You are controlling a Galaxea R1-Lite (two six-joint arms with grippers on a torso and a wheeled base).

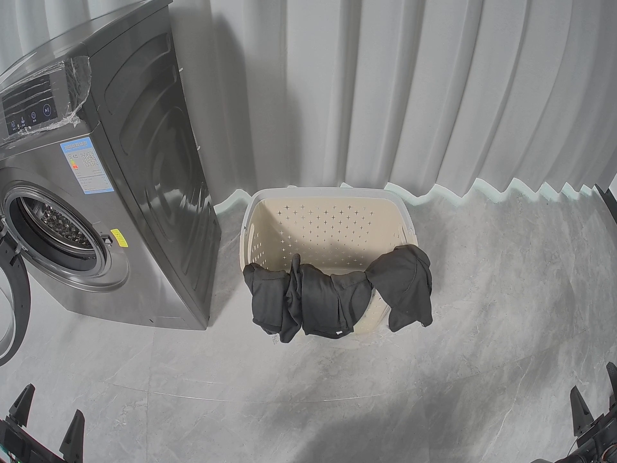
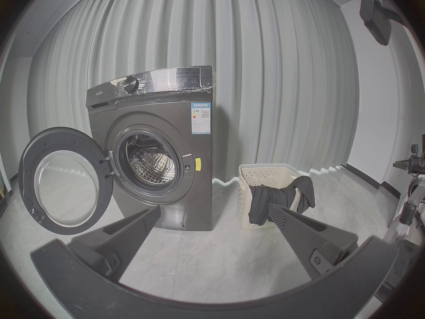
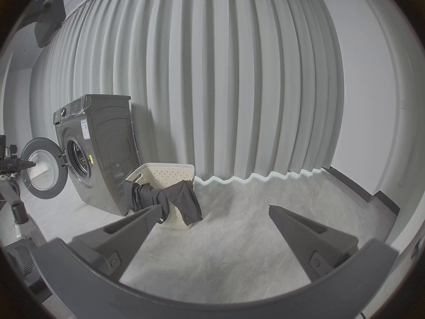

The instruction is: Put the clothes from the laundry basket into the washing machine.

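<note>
Ok, nearest first: L gripper sits low at the robot's left, fingers spread wide w/ nothing between them. R gripper is low at the robot's right, same state: fingers wide apart, holding nothing. Both are well apart from the basket, w/ grey stone-look floor in between.

Next out: laundry basket, cream plastic w/ small perforations, stands upright on the floor roughly centre ahead. Clothes = dark grey/black garments draped over the near rim, partly hanging down the outside front wall, partly inside. Can't tell how many pieces; looks like 2 or 3 bunched.

Washing machine is just beside the basket on the robot's left, small gap, not touching. Dark metal front-loader; door swung fully open to the side, drum mouth exposed.

Farthest: pale pleated curtain behind both.

Step, my read: very start, i.e. approach for the first grab. Door is already open and nothing looks loaded yet, judging by the drum.

Next move prob: one arm goes fwd & down onto the draped cloth. R seems better placed for the bunch at the right end of the rim, but either could do it. Fingers open until they straddle a fold at the rim, then close, lift clear of the rim and carry left to the drum.

Risk: basket looks light, so it may tip or slide if the cloth snags on the rim.
</note>
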